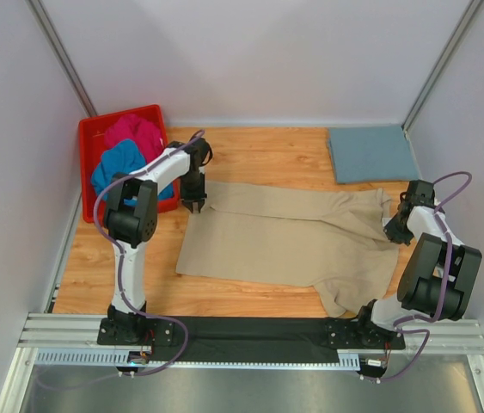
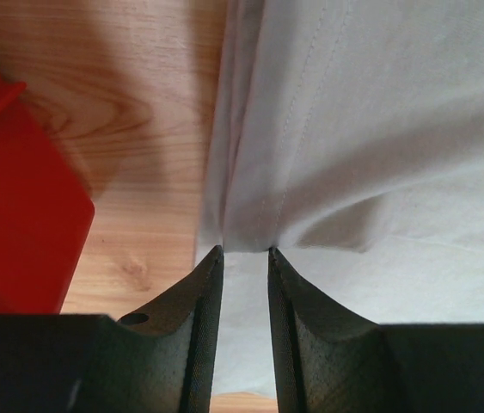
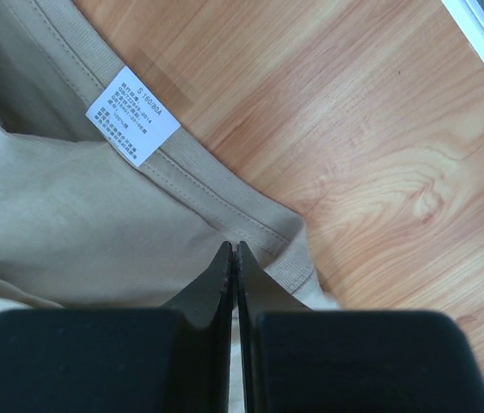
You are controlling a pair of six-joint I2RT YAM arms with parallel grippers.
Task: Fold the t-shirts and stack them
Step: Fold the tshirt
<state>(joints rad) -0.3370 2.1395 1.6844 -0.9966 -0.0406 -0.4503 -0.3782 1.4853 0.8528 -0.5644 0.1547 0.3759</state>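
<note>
Though apart, arms (image 1: 151,182) low over t-shirt (image 1: 284,237).

the spread t-shirt (image 1: 293,241) lies across the middle of the table (image 1: 250,155), and one part reaches toward the near right corner. the folded t-shirt (image 1: 370,153) sits at the far right corner. the bin (image 1: 121,116) (two bunched t-shirts (image 1: 119,168) lie inside) stands at the far left corner.

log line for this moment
beige t-shirt: spread out | left gripper: closing on its hem | right gripper: shut on its collar | folded: grey-blue t-shirt, far right | in red bin: magenta t-shirt, blue t-shirt
</note>
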